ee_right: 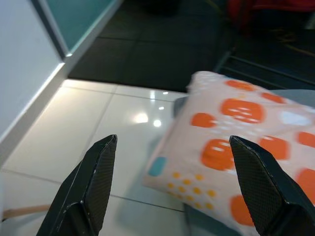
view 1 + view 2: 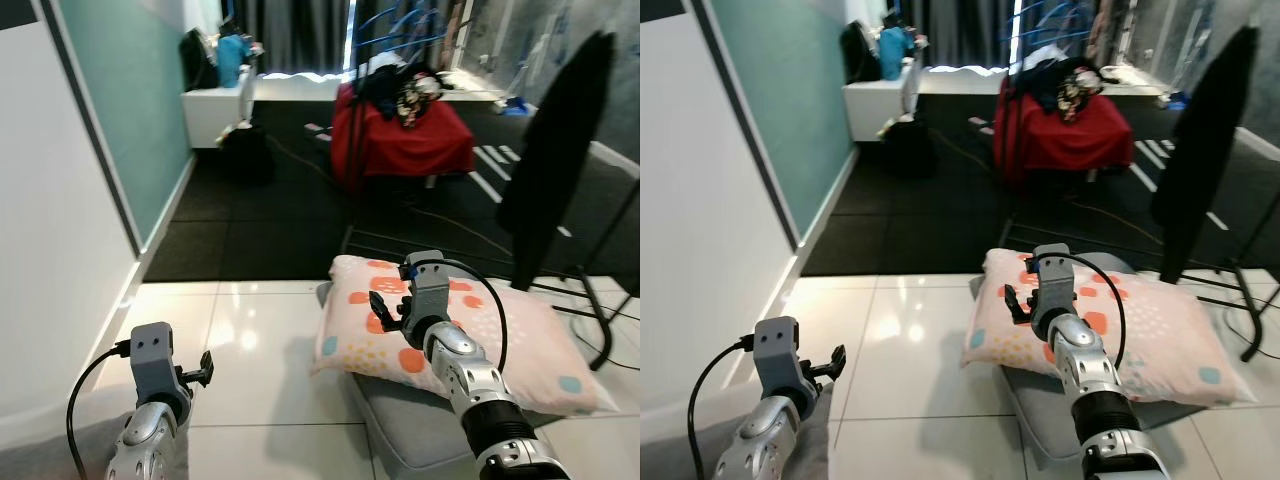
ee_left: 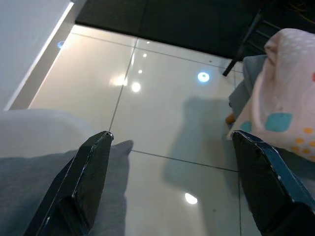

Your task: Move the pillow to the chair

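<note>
White glossy floor tiles take up most of the near scene, with a white wall and teal panel running along the left. Down at about 7 o'clock in the head views, the left hand hangs low over the tiles with its black fingers spread apart, nothing between them. Its wrist view has a patch of grey fabric under one finger, which the head views barely catch at the bottom edge.

Moving right, the pillow lies at roughly 4 o'clock: pale pink with orange blobs, small orange dots and a few teal spots. It sits on a grey padded seat, where the tiles meet the dark floor behind. The right hand is just above the pillow's near-left part, fingers wide apart and not gripping anything. From its wrist view the pillow sits between and beyond the two fingertips, closer to one of them, and you get a much cleaner look at the orange pattern.

Further back at 12 to 1 o'clock there's a red cloth-covered heap with stuff piled on top, and a tall black shape at 2 o'clock, just behind the pillow's far end.
</note>
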